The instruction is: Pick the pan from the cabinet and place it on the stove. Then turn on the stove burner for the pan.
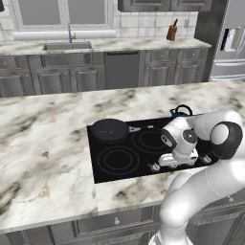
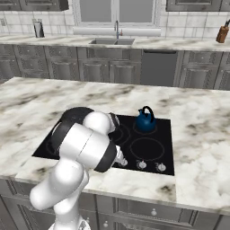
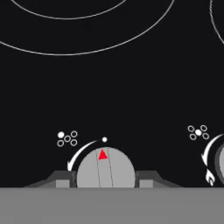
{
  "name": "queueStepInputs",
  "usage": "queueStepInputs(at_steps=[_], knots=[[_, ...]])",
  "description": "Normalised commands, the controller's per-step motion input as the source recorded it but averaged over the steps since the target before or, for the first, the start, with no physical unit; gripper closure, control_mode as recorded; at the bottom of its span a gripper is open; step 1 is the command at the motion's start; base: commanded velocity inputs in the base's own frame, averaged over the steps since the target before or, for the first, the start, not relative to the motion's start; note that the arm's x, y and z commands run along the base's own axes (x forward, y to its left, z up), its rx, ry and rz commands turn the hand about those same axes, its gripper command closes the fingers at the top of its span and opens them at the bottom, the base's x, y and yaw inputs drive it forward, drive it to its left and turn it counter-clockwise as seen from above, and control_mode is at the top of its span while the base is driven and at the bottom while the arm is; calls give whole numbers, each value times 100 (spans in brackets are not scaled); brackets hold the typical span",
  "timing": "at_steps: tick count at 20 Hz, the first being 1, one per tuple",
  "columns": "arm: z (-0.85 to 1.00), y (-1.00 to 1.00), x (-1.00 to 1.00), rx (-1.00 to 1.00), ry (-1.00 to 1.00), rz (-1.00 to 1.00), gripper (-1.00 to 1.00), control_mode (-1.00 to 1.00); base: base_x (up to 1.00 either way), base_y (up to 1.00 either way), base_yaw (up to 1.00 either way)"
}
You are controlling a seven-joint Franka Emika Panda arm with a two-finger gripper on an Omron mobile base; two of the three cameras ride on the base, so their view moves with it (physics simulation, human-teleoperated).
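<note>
Dark fingertips (image 3: 61, 180) clamp either side of a round silver knob (image 3: 105, 168) with a red pointer at the hand view's bottom, their ends cut off. Beyond, thin grey burner rings (image 3: 65, 46) mark the flat black glass stove (image 1: 100, 174). Left of centre in the left base view sits the round black frying pan (image 1: 110, 129).

Black round pan (image 1: 110, 129) sits upright on the stove (image 1: 119, 167), over the far-left stove burner, thin grey handle pointing right. Near-left stove burner (image 1: 117, 159) bare: grey concentric rings on black glass.
</note>
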Motion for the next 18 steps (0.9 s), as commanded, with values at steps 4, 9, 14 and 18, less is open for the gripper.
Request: queueStepInputs(at_steps=[4, 9, 14, 18], knots=[[-39, 0, -34, -15, 5, 18, 100, -100, 0, 0, 0], [-44, 0, -43, -18, 8, 24, 100, -100, 0, 0, 0], [-48, 2, -48, -22, 10, 27, 100, -100, 0, 0, 0], [-47, 9, -54, -21, 13, 27, 100, -100, 0, 0, 0]])
